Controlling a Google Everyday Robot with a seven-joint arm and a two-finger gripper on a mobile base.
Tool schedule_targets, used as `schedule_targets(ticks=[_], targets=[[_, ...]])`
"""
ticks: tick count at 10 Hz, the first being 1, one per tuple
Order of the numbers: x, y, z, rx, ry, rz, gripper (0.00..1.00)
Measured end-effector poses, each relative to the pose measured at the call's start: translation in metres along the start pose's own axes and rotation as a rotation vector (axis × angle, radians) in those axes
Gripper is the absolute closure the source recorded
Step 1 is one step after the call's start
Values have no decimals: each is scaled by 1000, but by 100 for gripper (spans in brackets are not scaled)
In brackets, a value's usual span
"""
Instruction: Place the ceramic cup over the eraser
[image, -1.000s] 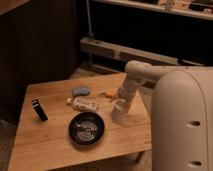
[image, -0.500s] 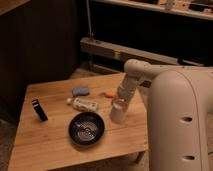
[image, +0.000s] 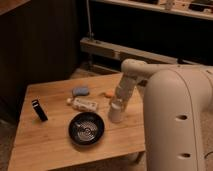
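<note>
On the low wooden table (image: 45, 145) the things lie spread out. Near its left edge stands the eraser (image: 39, 110), a thin black bar that leans a bit. Toward the front, in the middle, sits a round black bowl (image: 86, 128) with shiny rings inside. Just behind the bowl lies a white tube (image: 86, 104) on its side. A blue-grey lump (image: 80, 91) rests a little farther back. A small orange thing (image: 108, 93) lies to the right of the lump; I cannot tell what it is.

To the right of the bowl is the ceramic cup (image: 116, 116), small and white. It is well apart from the eraser, with the bowl and the tube between them. The gripper (image: 118, 103) is right on top of the cup, at the end of the white arm (image: 131, 75) that bends down from the right. I cannot tell if the gripper is holding the cup tight or is loose. I also cannot tell if the cup is touching the table or is just above it.

The robot's big white body (image: 180, 120) fills the right side. The table top is light brown wood with lines in it. Behind the table is a dark wall (image: 45, 40). A long pale rail (image: 125, 50) runs across farther back. The floor (image: 7, 132) at the left looks grey and dotted.
</note>
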Motion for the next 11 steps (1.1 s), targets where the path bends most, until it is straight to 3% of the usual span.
schedule_targets(ticks=[2, 5, 11], targets=[[0, 3, 2, 31, -18, -6, 46], [0, 2, 2, 32, -18, -5, 23], [0, 1, -4, 55, -21, -17, 20]])
